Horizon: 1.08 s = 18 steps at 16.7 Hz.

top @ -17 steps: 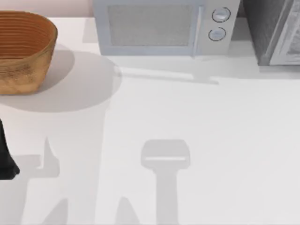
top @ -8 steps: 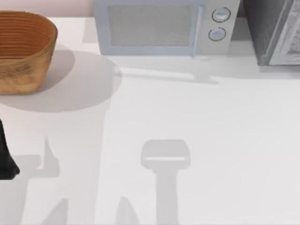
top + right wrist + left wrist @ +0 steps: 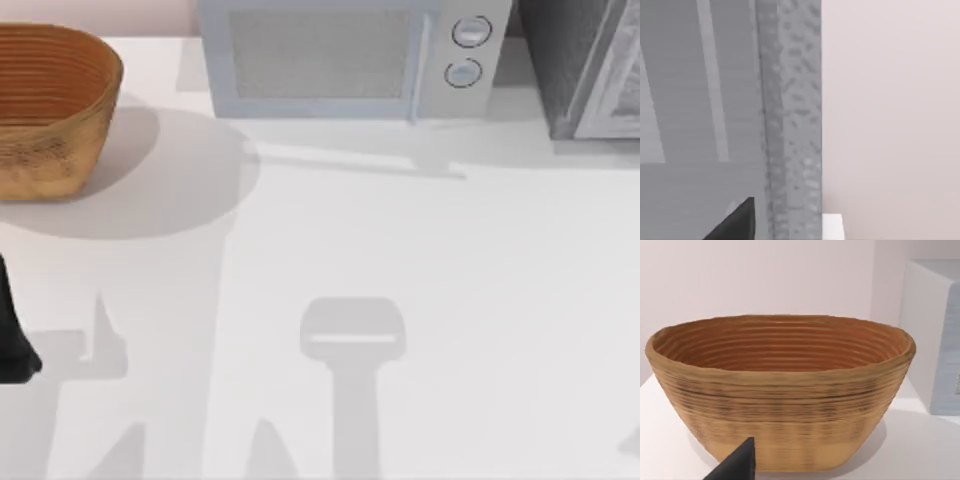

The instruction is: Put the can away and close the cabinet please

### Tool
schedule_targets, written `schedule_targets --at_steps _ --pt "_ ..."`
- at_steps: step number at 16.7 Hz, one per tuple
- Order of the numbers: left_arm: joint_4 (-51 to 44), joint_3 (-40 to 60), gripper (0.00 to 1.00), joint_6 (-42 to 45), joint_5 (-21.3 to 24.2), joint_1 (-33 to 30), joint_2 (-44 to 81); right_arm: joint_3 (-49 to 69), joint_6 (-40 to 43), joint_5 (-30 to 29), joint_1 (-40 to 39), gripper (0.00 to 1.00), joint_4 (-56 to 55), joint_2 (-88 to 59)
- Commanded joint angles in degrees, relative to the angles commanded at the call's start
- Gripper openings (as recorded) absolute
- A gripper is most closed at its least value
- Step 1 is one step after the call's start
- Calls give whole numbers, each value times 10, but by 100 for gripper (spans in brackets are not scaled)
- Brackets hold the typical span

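One white table (image 3: 420,260); basket (image 3: 50,105), microwave (image 3: 345,60) behind.

White table (image 3: 420,290) with wicker basket (image 3: 50,105) far left, microwave (image 3: 345,60) at back, grey cabinet (image 3: 585,65) far right.

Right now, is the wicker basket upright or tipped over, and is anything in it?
Upright and empty: the basket sits on its base with its rim level, and its ribbed inside is bare as far as the left wrist view sees.

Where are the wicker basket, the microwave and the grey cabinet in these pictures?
wicker basket (image 3: 50,110): top view, its outer side wall.
microwave (image 3: 320,55): top view, its door window.
grey cabinet (image 3: 560,60): top view, its speckled side panel.
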State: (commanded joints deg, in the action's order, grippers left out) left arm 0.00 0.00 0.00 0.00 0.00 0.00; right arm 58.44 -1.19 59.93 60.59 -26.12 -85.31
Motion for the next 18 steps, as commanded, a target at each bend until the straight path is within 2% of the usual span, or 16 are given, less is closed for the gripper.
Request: schedule_targets --at_steps 5,9,12,18 --pt "0 0 100 0 0 0 0 225 0 0 0 100 276 39" --pt "0 0 100 0 0 0 0 358 0 -4 -6 100 427 71" --pt "0 0 100 0 0 0 0 408 0 -7 -9 100 480 84" --pt "0 0 100 0 0 0 0 414 0 -7 -8 100 483 85"
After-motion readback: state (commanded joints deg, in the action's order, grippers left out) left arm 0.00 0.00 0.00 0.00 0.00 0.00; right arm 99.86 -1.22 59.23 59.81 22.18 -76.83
